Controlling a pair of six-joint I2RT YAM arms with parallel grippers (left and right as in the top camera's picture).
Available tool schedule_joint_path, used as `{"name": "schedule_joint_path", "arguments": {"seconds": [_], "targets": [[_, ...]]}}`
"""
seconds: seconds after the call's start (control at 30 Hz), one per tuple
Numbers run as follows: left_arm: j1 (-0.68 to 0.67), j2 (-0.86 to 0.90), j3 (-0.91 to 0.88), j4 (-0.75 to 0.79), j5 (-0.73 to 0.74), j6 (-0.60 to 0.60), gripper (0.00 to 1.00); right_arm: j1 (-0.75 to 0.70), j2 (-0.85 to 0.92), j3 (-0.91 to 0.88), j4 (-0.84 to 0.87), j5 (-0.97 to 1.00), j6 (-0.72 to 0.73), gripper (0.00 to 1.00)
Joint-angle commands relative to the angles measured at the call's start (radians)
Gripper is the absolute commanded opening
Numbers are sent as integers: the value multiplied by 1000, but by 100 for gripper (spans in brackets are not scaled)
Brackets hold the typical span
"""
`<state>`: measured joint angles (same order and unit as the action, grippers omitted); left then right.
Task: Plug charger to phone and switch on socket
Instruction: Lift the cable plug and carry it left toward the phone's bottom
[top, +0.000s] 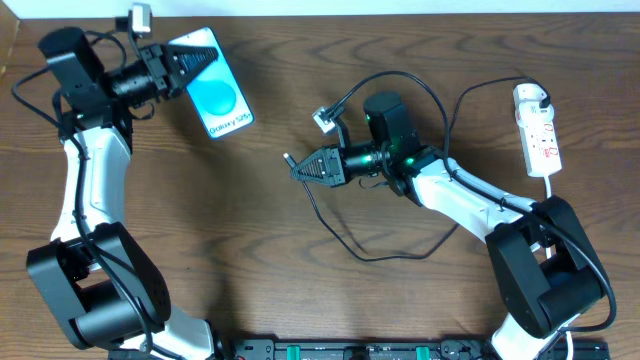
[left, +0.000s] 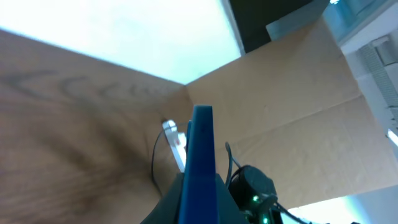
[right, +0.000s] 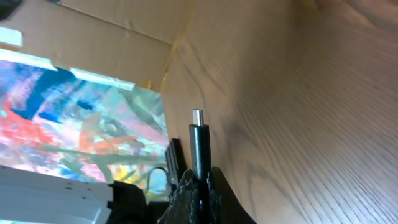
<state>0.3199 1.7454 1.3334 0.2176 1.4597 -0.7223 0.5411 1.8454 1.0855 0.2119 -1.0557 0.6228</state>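
Note:
The phone (top: 218, 95), blue-cyan screen with dark "Galaxy S25" text, is held off the table at the back left, one end clamped in my left gripper (top: 192, 62). In the left wrist view the phone (left: 200, 162) shows edge-on between the jaws. My right gripper (top: 300, 167), near the table's middle, is shut on the charger's black connector (right: 198, 146), its metal tip pointing left toward the phone. The thin black charger cable (top: 385, 250) loops in front over the table. The white socket strip (top: 538, 130) lies at the far right.
A black plug and cord (top: 533, 98) sit at the socket's top end. Cardboard walls (left: 298, 93) stand behind the wooden table (top: 300, 290). A small white camera is mounted on the right gripper.

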Motion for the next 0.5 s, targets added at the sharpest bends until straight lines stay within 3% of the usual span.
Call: {"name": "schedule_joint_path", "arguments": {"seconds": [0.0, 0.23, 0.47], "targets": [[4, 0, 9, 121, 2, -205, 7, -5, 11, 12, 56, -49, 69, 1], [4, 0, 9, 241, -71, -386, 7, -4, 11, 12, 223, -62, 149, 1], [-1, 0, 9, 241, -130, -439, 7, -5, 11, 12, 417, -62, 234, 1]]}}
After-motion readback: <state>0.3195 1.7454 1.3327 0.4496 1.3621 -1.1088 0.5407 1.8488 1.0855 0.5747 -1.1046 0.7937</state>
